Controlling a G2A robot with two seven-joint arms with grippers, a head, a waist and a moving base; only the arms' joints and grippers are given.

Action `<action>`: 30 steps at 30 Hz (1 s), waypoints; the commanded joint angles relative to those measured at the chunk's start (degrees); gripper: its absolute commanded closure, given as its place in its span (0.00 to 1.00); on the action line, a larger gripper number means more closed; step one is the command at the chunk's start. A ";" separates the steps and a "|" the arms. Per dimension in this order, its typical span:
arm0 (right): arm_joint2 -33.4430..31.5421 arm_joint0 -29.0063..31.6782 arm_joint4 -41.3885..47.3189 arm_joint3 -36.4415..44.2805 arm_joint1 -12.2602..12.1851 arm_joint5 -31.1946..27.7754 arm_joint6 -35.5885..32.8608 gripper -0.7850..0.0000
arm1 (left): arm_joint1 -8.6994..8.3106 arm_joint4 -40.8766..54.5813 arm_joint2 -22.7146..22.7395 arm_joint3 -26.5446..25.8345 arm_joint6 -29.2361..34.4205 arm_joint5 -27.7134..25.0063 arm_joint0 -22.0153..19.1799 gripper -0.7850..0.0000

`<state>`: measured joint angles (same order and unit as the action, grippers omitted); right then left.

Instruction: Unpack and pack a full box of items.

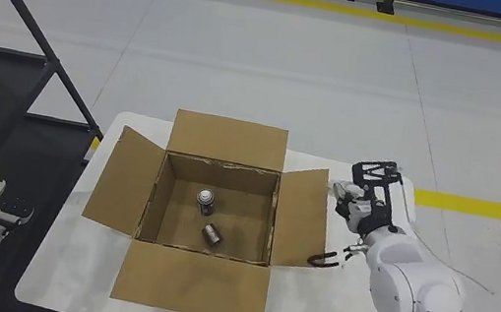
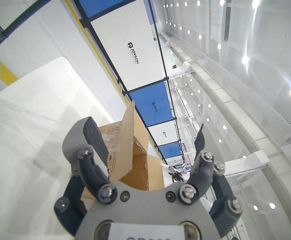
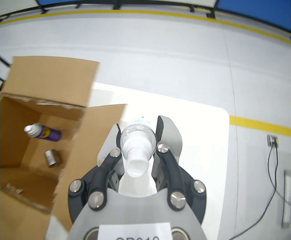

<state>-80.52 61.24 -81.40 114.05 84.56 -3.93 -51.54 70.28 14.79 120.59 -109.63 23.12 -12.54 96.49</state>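
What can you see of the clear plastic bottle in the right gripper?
The clear plastic bottle has a round transparent body and a closed white cap. The right gripper clasps its body between both fingers. The cap faces the wrist camera. It is over the white table, beside the open brown cardboard box. It does not rest there.

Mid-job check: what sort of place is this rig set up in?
Probably an industrial hall or robot test cell: a yellow floor line, blue and white partition panels, and a high ceiling with rows of lights.
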 commanded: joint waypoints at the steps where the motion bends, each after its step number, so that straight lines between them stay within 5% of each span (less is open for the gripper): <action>1: 5.19 1.29 -2.07 3.17 0.19 -0.06 1.53 1.00 | 0.00 0.00 0.00 0.00 0.00 0.00 0.00 0.00; 4: 11.06 1.09 -4.52 3.50 0.53 0.06 3.72 1.00 | 0.00 0.00 0.00 0.00 0.00 0.00 0.00 0.00; 8: 17.40 0.79 -11.89 2.18 1.38 9.26 10.93 1.00 | 0.00 0.00 0.00 0.00 0.00 0.00 0.00 0.00; 12: 20.44 1.03 -11.38 2.74 1.81 9.59 13.72 1.00 | 0.00 0.00 0.00 0.00 0.00 0.00 0.00 0.00; 19: 24.95 0.27 -10.20 1.13 2.02 1.26 8.65 1.00 | 0.00 0.00 0.00 0.00 0.00 0.00 0.00 0.00; 30: 34.70 -8.36 -11.85 -11.91 5.08 4.82 2.39 1.00 | 0.00 0.00 0.00 0.00 0.00 0.00 0.00 0.00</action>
<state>-46.45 52.95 -93.24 102.34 89.46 0.75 -49.63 70.28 14.79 120.59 -109.63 23.12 -12.54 96.49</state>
